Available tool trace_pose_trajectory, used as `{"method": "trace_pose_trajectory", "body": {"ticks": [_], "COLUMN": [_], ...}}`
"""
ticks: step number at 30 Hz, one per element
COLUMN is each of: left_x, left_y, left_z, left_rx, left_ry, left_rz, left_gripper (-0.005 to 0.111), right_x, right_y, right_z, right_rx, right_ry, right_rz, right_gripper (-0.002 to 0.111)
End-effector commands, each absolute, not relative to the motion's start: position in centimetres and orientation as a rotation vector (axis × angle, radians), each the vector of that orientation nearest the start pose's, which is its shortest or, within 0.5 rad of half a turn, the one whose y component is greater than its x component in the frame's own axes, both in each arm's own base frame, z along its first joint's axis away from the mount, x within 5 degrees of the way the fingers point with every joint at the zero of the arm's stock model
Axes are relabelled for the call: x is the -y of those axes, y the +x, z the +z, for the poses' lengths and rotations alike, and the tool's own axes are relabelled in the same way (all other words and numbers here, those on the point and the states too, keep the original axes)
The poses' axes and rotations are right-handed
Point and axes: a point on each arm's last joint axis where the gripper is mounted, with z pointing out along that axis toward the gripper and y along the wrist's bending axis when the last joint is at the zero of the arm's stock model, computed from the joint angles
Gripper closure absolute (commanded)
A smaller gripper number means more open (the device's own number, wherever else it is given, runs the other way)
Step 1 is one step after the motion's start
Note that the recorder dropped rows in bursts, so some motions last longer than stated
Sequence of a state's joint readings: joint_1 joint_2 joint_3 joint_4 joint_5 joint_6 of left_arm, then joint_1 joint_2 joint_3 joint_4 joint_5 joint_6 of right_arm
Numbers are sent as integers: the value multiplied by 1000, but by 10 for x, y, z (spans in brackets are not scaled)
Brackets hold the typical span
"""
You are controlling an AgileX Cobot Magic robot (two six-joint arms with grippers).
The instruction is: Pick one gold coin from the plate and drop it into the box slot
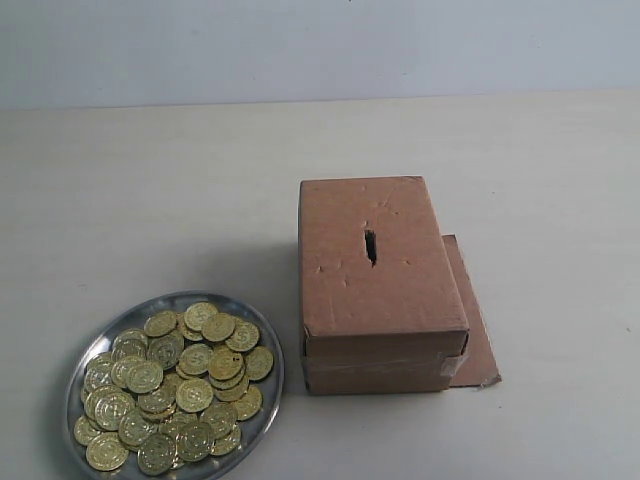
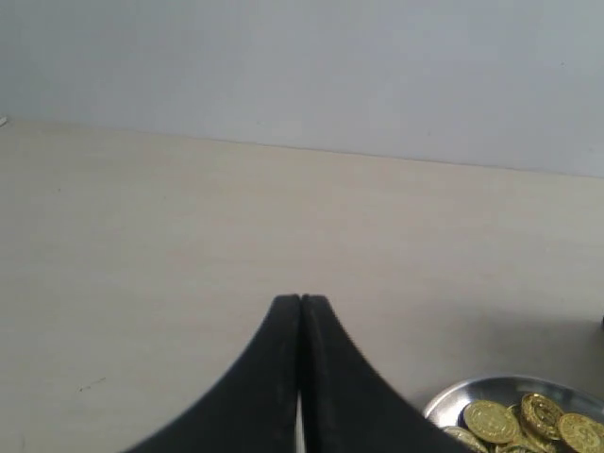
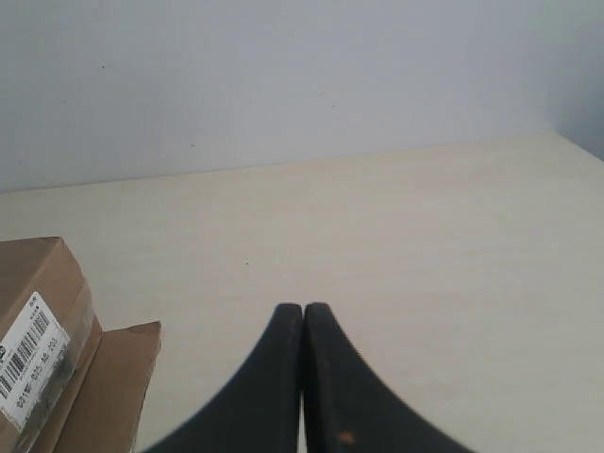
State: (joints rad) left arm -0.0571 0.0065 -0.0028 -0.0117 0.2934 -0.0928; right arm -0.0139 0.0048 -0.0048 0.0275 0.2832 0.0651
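A heap of gold coins (image 1: 180, 385) fills the silver plate (image 1: 255, 410) at the front left of the table. The brown cardboard box (image 1: 378, 285) stands right of the plate, its dark slot (image 1: 370, 246) in the middle of the top face. Neither arm shows in the exterior view. My left gripper (image 2: 300, 300) is shut with nothing in it, over bare table, with the plate's rim (image 2: 453, 394) and a few coins (image 2: 491, 421) off to one side. My right gripper (image 3: 303, 308) is shut and empty, the box (image 3: 38, 311) beside it.
A flat brown cardboard sheet (image 1: 478, 335) lies under the box and sticks out on its right; it also shows in the right wrist view as the sheet (image 3: 109, 377). A white barcode label (image 3: 28, 359) is on the box's side. A pale wall runs behind the table.
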Motion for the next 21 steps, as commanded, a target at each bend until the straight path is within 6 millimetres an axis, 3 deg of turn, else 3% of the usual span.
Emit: {"method": "trace_pose_trajectory", "body": {"ticks": [1,21], "left_x": [3,3], "left_y": [53,53], "left_z": [181,181], "left_rx": [-1836,-1839], "left_ry": [-11,-23], "left_rz": [-82,-100], "left_gripper": [107,107], "right_x": [0,0], "right_y": [55,55], "right_z": [188,188], "right_rx": [-1761,-1761], "right_ry": [91,91], "right_rz": [62,62], "right_gripper": [108,108]}}
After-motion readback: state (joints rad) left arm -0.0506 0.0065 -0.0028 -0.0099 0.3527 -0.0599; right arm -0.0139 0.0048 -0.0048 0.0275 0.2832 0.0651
